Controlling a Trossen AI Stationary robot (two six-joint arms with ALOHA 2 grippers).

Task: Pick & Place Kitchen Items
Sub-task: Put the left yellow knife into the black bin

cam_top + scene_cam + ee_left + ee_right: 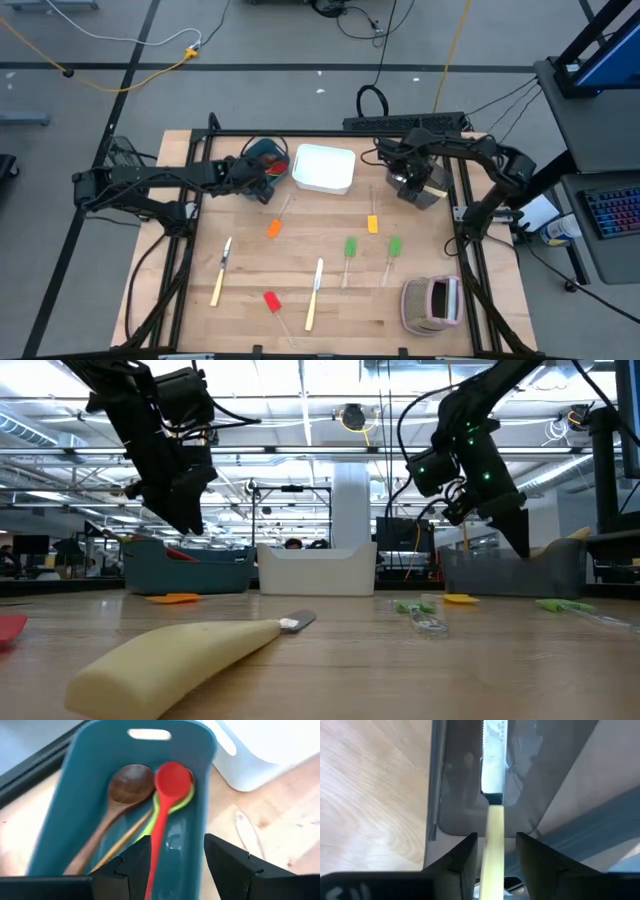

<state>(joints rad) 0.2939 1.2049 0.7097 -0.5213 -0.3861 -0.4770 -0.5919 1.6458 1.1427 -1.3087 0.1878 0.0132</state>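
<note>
My left gripper (262,168) hangs open over the teal bin (80,795). In the bin lie a wooden spoon (127,787), a red spoon (172,782) and a green spoon (186,800) under the red one. The red spoon's handle (154,860) runs between the open fingers of my left gripper (177,845). My right gripper (415,183) points down over the grey-brown bin (465,795). A pale-handled knife (494,820) stands between the parted fingers of my right gripper (496,836), with its blade (494,760) down in the bin. My left gripper's fingers stand on either side of the red spoon's handle, which passes close by one finger (135,865); I cannot tell whether they touch. My right gripper's fingers flank the knife's pale handle (494,845) from above, a gap showing on each side. Whether one touches it farther back cannot be told.
A white bin (322,168) stands between the two bins. On the wood lie an orange spatula (273,228), a yellow one (372,224), two green ones (350,246), a red one (270,300) and two knives (314,293). A pink-grey striped object (432,303) sits at the near right.
</note>
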